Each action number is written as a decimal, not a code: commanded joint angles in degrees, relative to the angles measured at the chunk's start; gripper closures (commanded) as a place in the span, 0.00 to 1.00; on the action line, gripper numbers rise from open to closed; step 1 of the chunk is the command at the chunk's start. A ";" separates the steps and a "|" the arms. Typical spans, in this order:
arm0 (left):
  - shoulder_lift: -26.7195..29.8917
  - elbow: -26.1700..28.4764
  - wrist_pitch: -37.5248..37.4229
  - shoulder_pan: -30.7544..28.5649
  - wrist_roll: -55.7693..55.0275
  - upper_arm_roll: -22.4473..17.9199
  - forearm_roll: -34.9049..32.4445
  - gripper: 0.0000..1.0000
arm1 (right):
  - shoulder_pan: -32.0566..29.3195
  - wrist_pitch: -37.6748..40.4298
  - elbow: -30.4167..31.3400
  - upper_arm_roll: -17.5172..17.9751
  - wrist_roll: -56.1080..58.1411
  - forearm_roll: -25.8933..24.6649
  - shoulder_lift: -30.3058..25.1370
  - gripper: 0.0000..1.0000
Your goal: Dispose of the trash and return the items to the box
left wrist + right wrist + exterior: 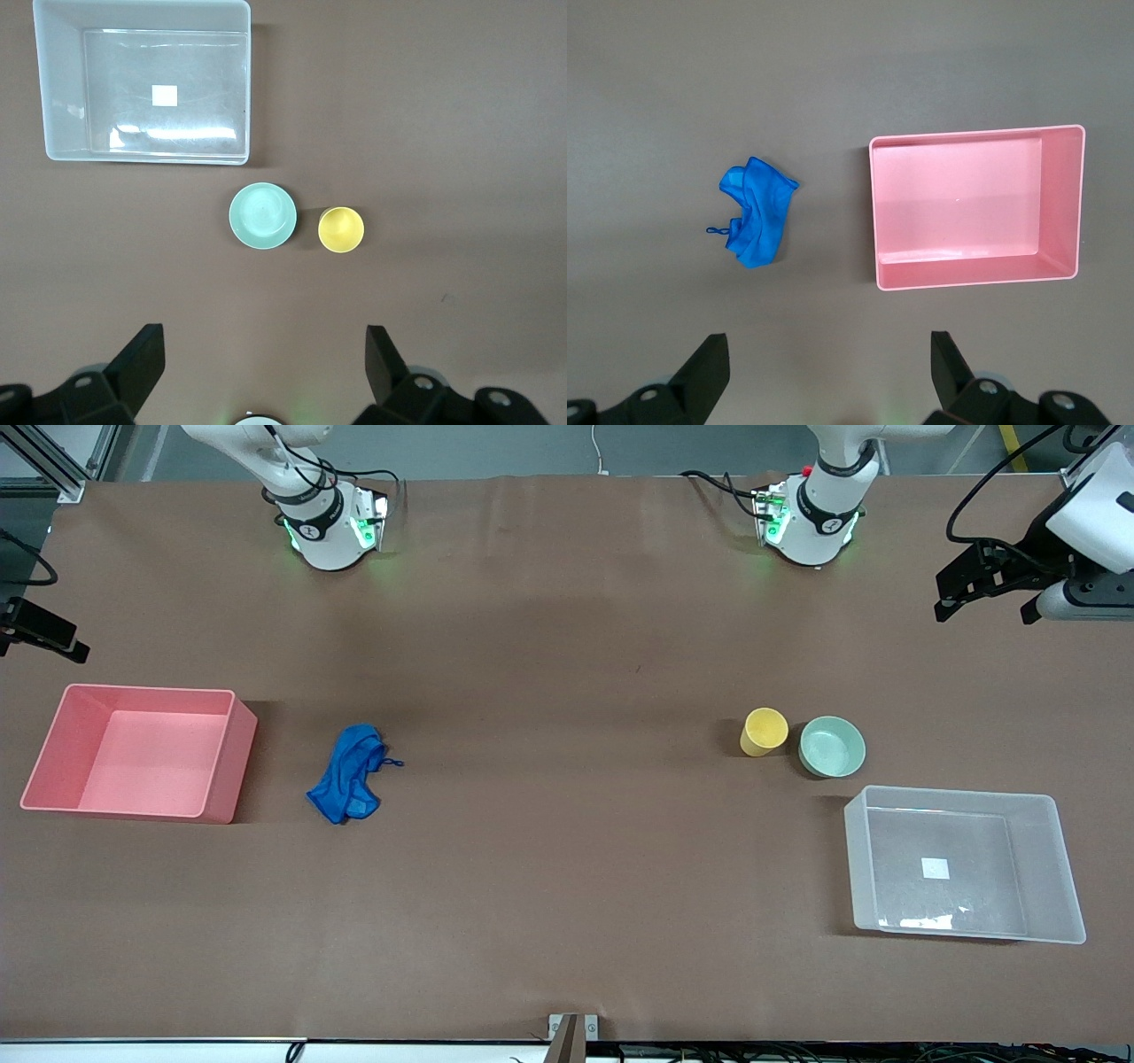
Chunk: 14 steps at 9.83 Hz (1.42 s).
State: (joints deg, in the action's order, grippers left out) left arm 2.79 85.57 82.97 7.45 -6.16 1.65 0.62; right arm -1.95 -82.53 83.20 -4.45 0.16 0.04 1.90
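Note:
The blue cloth rag point(347, 774) lies crumpled on the table beside the pink bin; it also shows in the right wrist view point(756, 212). The yellow cup point(764, 732) stands upright next to the mint-green bowl point(832, 746); both show in the left wrist view, cup point(341, 229) and bowl point(262, 215). The clear box point(964, 864) stands empty, nearer the front camera than the bowl, and its rim shows in the left wrist view point(142, 158). My left gripper point(264, 354) is open and empty, high over the left arm's end of the table point(985, 602). My right gripper point(830, 359) is open and empty, high over the right arm's end.
An empty pink bin point(142, 751) stands at the right arm's end of the table, also in the right wrist view point(974, 209). Brown table surface lies between the rag and the cup. The arm bases stand along the edge farthest from the front camera.

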 commanded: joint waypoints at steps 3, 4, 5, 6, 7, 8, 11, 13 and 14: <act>0.55 1.89 -0.26 -0.69 0.00 0.28 -0.01 0.00 | -0.25 -0.09 1.44 0.14 -0.86 0.75 -1.46 0.00; 0.55 1.71 -0.35 -0.69 0.52 -0.16 0.17 0.00 | -0.25 -0.09 1.44 0.14 -0.86 0.75 -1.46 0.00; 0.55 1.97 -0.35 -0.51 0.44 -0.51 0.08 0.00 | -0.25 -0.09 1.44 0.14 -0.86 0.75 -1.46 0.00; 0.29 2.32 -0.26 -0.51 0.44 -0.60 -0.27 0.00 | -0.25 0.00 1.44 0.14 -0.86 0.75 -1.46 0.00; -0.06 2.76 -0.26 -0.60 0.53 -1.99 -0.27 0.00 | -0.08 0.61 1.70 0.23 -0.51 0.83 -1.29 0.00; -0.93 2.94 -0.18 -0.60 1.40 -2.88 -0.36 0.00 | 0.53 -0.35 3.09 0.92 -0.25 0.84 -1.11 0.00; 0.11 18.44 14.97 -0.86 2.99 -5.69 -0.62 0.01 | 1.33 -15.66 19.83 4.61 -0.51 0.83 -0.85 0.00; -0.67 30.13 29.02 -1.30 5.62 -6.66 -0.62 0.01 | 1.60 -31.13 30.75 6.28 -1.12 0.84 1.42 0.00; -2.07 35.49 35.70 -1.48 6.67 -7.01 -0.62 0.01 | 2.03 -37.38 33.67 7.34 -1.21 0.84 5.27 0.00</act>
State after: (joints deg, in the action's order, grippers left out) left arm 0.88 112.35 111.34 6.31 -1.05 -5.09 0.57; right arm -0.08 -113.72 112.14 1.73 -0.08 0.82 5.13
